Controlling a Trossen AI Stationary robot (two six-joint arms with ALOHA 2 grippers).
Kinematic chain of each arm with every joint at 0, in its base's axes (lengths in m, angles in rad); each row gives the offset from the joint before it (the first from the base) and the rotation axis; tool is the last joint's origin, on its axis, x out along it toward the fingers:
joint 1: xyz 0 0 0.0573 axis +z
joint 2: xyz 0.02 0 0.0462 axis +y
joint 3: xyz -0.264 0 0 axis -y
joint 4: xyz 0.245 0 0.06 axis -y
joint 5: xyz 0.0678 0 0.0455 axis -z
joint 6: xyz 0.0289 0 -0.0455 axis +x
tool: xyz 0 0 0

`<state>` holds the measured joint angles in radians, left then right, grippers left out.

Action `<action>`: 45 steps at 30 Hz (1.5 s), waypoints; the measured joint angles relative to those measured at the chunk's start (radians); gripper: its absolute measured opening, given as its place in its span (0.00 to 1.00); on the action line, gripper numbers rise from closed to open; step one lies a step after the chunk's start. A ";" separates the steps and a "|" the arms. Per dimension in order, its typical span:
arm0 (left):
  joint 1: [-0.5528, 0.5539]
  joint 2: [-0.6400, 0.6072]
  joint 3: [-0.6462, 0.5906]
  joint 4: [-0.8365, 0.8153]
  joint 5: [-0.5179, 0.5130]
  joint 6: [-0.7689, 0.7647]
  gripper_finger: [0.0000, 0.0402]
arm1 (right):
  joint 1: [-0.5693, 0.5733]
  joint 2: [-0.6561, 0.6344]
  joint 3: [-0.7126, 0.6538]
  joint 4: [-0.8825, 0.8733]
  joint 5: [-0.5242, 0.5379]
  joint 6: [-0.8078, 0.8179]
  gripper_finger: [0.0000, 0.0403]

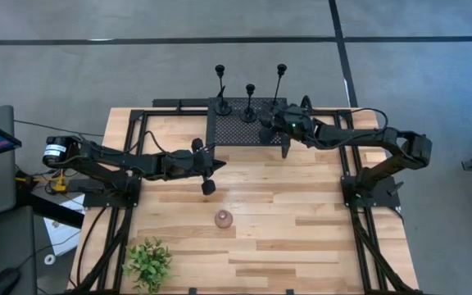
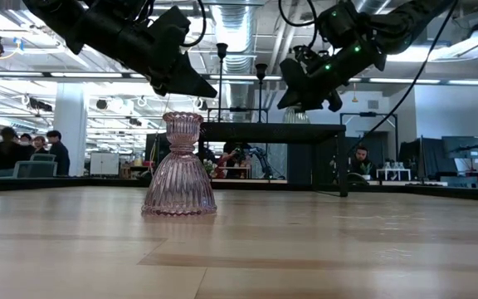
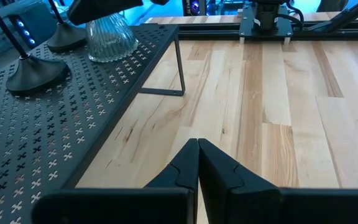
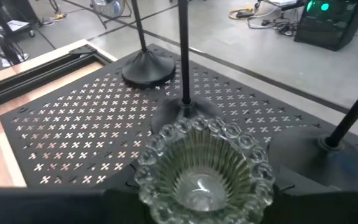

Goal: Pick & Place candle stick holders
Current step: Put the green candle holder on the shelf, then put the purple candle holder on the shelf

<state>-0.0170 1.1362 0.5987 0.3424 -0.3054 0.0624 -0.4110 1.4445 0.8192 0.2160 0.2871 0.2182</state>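
Observation:
Three slim black candle stick holders (image 1: pixel 249 100) stand by their round bases on a black perforated shelf (image 1: pixel 236 135) at the table's far middle. They also show in the right wrist view (image 4: pixel 146 68). My right gripper (image 1: pixel 270 121) is over the shelf's right part, partly open around a clear glass holder (image 4: pixel 204 165). My left gripper (image 1: pixel 213 166) hangs shut and empty above the table, just near-left of the shelf, and shows in its own wrist view (image 3: pixel 197 168). A pink glass holder (image 1: pixel 223 218) stands on the table's middle. My right gripper has the clear glass holder between its two fingers, by its upper part just under the beaded rim (image 4: pixel 148 168). The fingers slant down from the table's right side. The holder is upright, and its wide foot (image 3: pixel 110 46) stands on the shelf.
A small leafy green plant (image 1: pixel 148 262) stands at the table's near left corner. The pink glass holder shows close up in the low view (image 2: pixel 179 166). Bare wood lies between the shelf and the near edge. People sit in the room behind the table.

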 joint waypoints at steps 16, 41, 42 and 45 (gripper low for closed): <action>0.000 0.000 0.000 -0.001 0.000 0.000 0.02 | 0.000 -0.132 -0.002 -0.073 -0.002 -0.016 0.60; 0.000 0.000 0.000 -0.003 0.000 0.004 0.02 | 0.081 -0.596 -0.002 -0.682 -0.032 -0.028 0.36; 0.000 0.000 0.000 -0.004 0.000 0.004 0.02 | 0.094 -0.603 -0.002 -0.716 -0.032 -0.020 0.32; 0.000 0.000 0.000 -0.005 0.000 0.011 0.02 | 0.143 -0.615 -0.002 -0.788 -0.032 0.003 0.21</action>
<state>-0.0170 1.1362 0.5987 0.3378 -0.3058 0.0732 -0.2679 0.8298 0.8177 -0.5721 0.2550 0.2208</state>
